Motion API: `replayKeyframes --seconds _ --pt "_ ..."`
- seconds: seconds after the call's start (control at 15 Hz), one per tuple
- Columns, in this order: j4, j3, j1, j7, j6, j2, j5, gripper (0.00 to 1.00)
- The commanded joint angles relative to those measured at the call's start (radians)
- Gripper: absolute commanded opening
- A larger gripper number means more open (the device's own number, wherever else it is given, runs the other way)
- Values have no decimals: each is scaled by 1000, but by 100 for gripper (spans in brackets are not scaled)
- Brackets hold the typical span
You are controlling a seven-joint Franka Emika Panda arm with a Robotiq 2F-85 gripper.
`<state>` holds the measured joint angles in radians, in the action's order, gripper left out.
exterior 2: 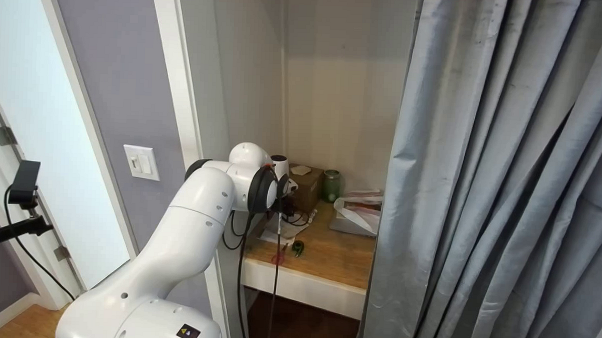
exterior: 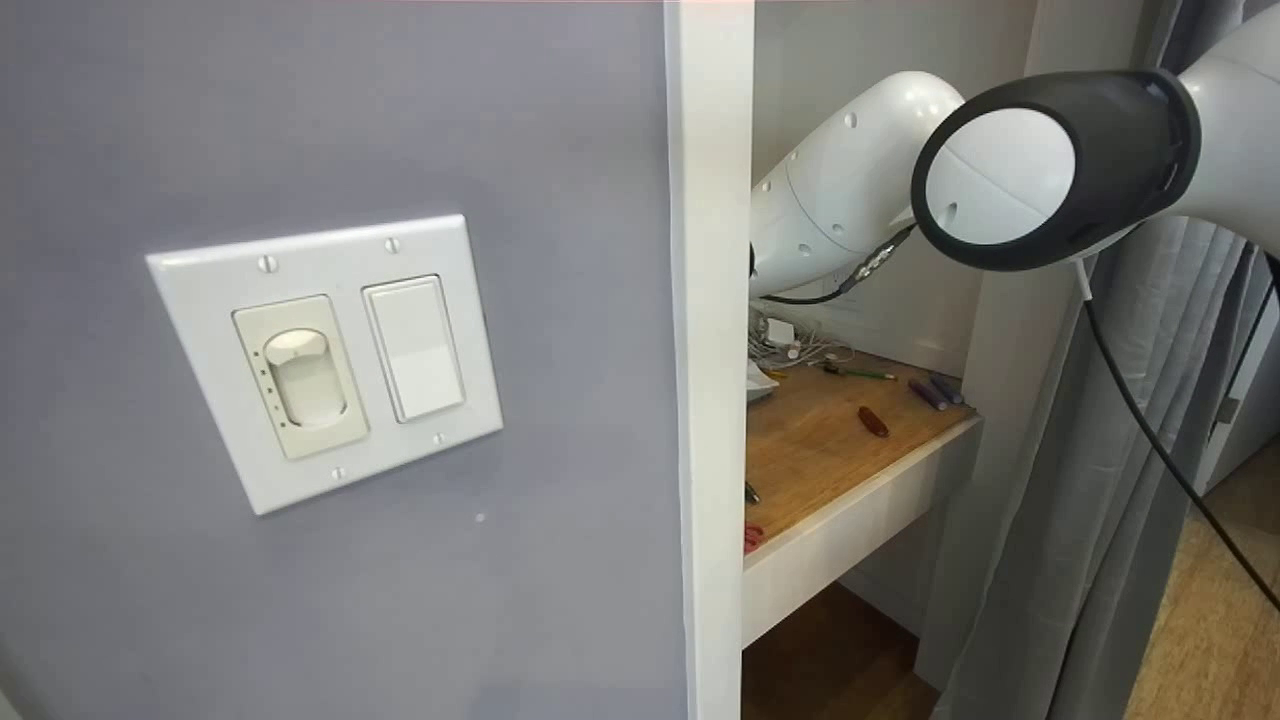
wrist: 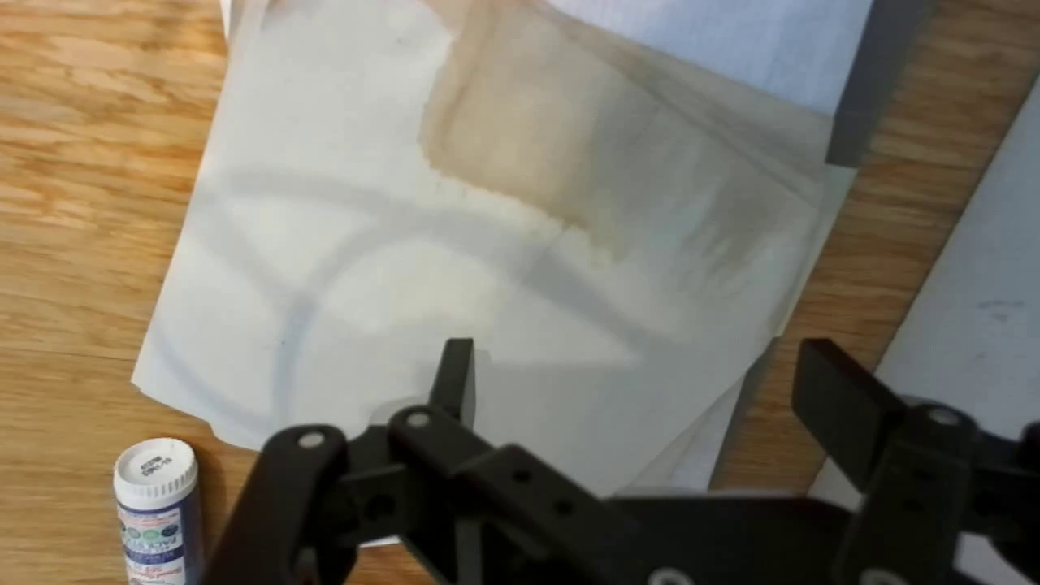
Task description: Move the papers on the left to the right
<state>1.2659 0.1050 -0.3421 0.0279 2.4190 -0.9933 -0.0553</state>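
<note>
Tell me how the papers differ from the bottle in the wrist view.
Shape: the papers are thin, overlapping sheets; the bottle is round-sided.
Size: the papers spread over much of the view; the bottle is far smaller.
Look: the papers show a brownish patch; the bottle has a white cap and printed label.
Both have wood beside them.

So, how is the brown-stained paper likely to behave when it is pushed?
The brown-stained paper looks thin, so it is probably floppy and may buckle. Another sheet shows beneath its edge, so they might slip apart.
</note>
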Motion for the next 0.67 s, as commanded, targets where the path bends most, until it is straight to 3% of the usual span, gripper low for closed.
replayKeyframes --seconds 0.0,0.27,0.6 --pt "-6 9 5 -6 -4 -4 -11 100" --pt "-6 9 5 -6 -3 -4 -11 100" --pt "-10 7 -3 -59 79 -29 3 100"
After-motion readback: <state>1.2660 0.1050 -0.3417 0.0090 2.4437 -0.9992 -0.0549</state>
